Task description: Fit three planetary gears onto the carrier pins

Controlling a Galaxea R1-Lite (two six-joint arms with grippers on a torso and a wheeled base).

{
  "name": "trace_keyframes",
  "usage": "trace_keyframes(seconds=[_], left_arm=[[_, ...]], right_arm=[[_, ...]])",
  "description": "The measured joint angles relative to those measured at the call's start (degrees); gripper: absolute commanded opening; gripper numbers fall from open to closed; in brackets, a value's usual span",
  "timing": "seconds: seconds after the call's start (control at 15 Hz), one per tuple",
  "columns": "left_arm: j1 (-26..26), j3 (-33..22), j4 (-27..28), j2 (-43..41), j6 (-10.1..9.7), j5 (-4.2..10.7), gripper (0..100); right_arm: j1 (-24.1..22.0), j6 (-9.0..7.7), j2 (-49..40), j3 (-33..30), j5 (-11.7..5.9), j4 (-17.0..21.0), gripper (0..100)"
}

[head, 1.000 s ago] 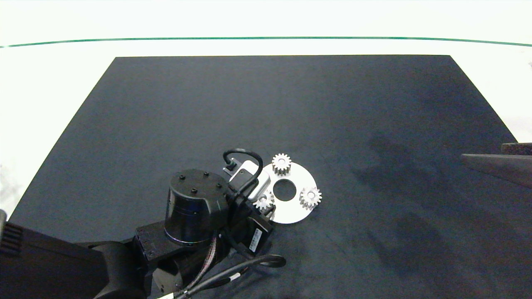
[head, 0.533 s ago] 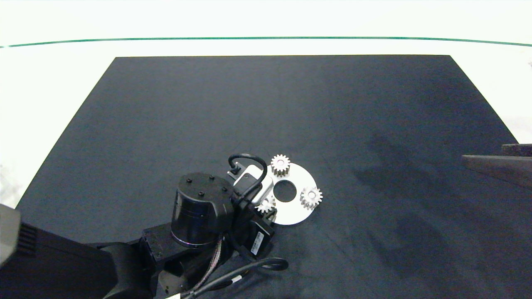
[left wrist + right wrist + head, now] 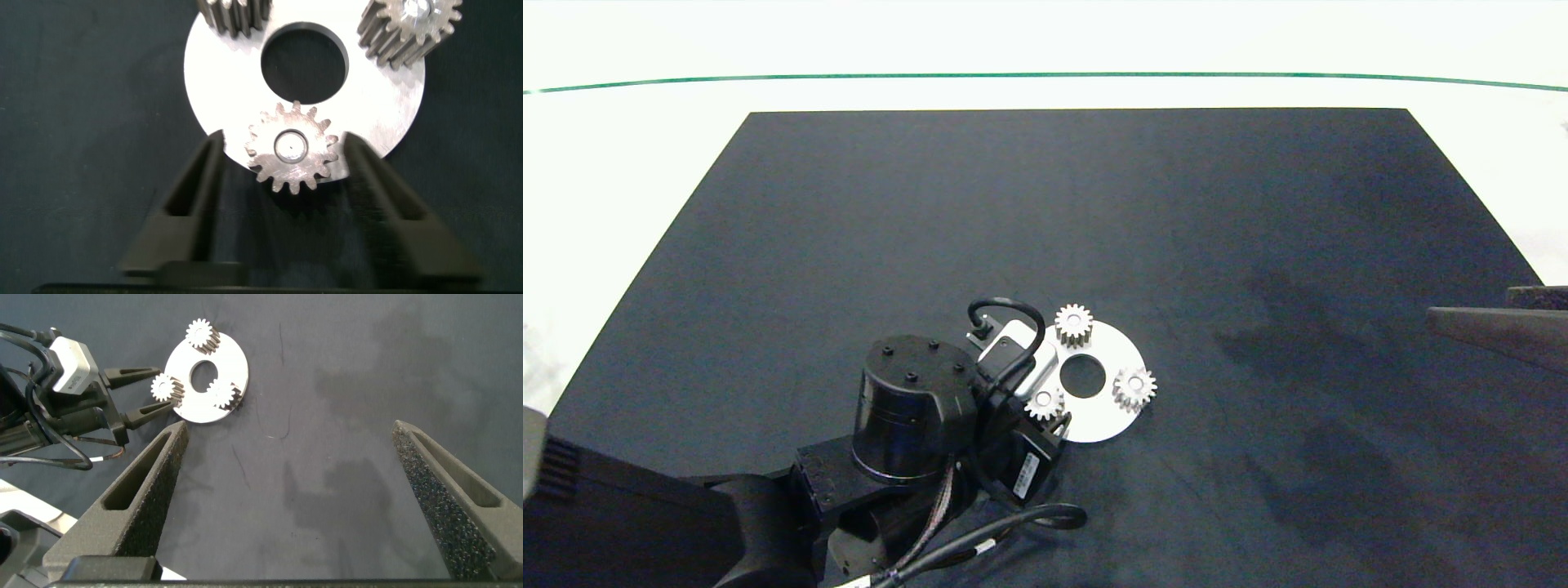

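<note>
1. Straddling the nearest small silver-grey toothed metal gear (image 3: 292, 147) with grey fingers (image 3: 189, 189) spread wide and clear of the teeth on both sides: left gripper (image 3: 1052, 411), at the near-left rim of the flat white round disc (image 3: 1112, 351).
2. Seated over its pale pin (image 3: 291, 145), flat on the disc, with that pin's tip visible in the bore.
3. Judged stiff, dense and slippery; best pinched across opposite tooth tips, never from the flat faces.
4. Carrying all three gears: far gear (image 3: 1074, 323) and right gear (image 3: 1134, 387) also on pins, all lying on the black mat (image 3: 1258, 204).
5. Parked wide apart and empty at the right edge: right gripper (image 3: 306, 502).
</note>
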Motion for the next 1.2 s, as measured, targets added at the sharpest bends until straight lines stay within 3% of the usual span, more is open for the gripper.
trace_keyframes(seconds=[0.33, 0.67, 1.0, 1.2], left_arm=[[0.27, -0.02, 7.64, -5.90, -0.67, 0.05, 100], [2.12, 0.35, 22.41, -20.99, -3.18, 0.13, 100], [10.93, 1.11, 39.84, -40.90, -4.55, 0.18, 100], [18.30, 0.33, 48.56, -52.48, -4.74, 0.18, 100]], right_arm=[[0.00, 0.99, -0.22, 0.09, -0.07, 0.06, 100], [-0.56, 1.40, -2.62, 2.40, -0.44, 0.23, 100], [-2.36, 1.38, -6.75, 4.22, -0.82, 4.19, 100], [-4.16, 1.23, -10.37, 4.71, -2.91, 6.34, 100]])
